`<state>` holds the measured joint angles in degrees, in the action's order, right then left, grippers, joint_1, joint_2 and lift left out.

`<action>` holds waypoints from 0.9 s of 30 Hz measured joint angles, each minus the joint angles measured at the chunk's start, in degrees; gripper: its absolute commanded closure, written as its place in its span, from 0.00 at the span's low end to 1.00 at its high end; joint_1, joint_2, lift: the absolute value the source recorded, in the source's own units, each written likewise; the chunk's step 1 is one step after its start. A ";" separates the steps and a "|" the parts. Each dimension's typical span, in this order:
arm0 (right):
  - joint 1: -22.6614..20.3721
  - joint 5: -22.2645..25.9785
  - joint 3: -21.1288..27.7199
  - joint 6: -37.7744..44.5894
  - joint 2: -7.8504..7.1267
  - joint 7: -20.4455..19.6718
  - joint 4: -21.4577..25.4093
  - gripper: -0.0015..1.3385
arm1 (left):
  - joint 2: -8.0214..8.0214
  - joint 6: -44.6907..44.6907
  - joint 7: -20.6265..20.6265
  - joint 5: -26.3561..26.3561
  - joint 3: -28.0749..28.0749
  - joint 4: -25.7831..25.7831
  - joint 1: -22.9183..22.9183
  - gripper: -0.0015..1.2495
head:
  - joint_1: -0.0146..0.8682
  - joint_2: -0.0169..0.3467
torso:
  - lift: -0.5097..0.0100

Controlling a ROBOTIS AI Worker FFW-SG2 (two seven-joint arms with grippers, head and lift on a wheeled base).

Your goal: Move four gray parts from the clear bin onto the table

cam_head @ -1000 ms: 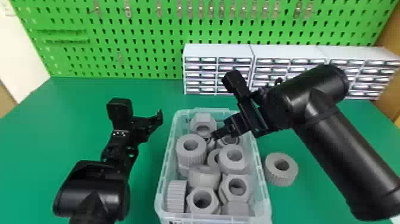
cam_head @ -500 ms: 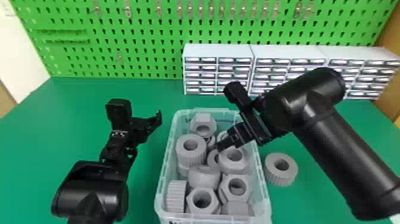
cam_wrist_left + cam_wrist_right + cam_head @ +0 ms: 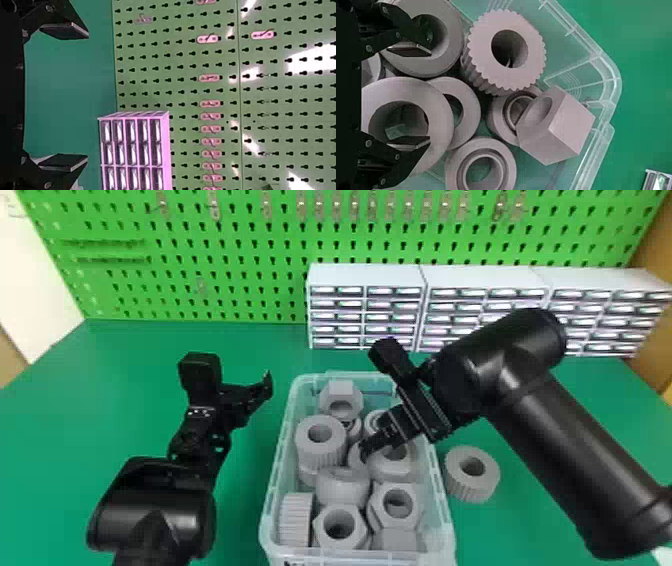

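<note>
Head view now, and the right gripper [image 3: 367,447] is down among the gray parts [image 3: 320,457] crowding the bin [image 3: 275,470]; one loose part [image 3: 472,489] sits right of it on the tabletop [image 3: 110,390]. Dark print [image 3: 295,563] on the bin's near end, too small to read! The left gripper [image 3: 252,395] hangs left of the bin. Left wrist view: fingers wide apart, empty. Right wrist view: fingers well apart over two rings, nothing gripped.

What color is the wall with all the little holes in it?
Bright green, with dark holes all over it. It shows best in the head view.
</note>
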<state>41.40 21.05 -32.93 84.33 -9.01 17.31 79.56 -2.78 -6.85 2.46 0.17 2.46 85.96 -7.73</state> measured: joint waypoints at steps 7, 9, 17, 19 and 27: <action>0.00 0.04 -0.34 0.23 0.05 0.00 -0.34 0.36 | -0.12 0.00 0.00 0.05 0.00 0.00 0.00 0.15 | 0.80 0.24 | 0.88; 0.00 0.05 -0.36 0.28 0.05 0.00 -0.50 0.36 | -0.13 0.00 0.00 0.08 0.00 0.00 -0.01 0.15 | 0.80 0.24 | 0.88; -0.01 0.14 -0.53 0.27 0.14 0.00 -0.84 0.36 | -0.22 0.00 0.00 0.08 -0.08 0.00 -0.17 0.15 | 0.80 0.24 | 0.88; -0.04 0.16 -0.65 0.23 0.18 0.00 -1.01 0.36 | -0.26 0.00 0.00 0.11 -0.09 0.00 -0.25 0.15 | 0.80 0.24 | 0.88; -0.09 0.25 -1.21 0.03 0.31 0.00 -1.61 0.36 | -0.37 0.00 0.00 0.19 -0.09 0.00 -0.35 0.15 | 0.80 0.24 | 0.88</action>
<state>41.31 21.30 -34.15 84.37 -8.71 17.31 77.95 -3.15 -6.85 2.46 0.36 2.37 85.96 -8.09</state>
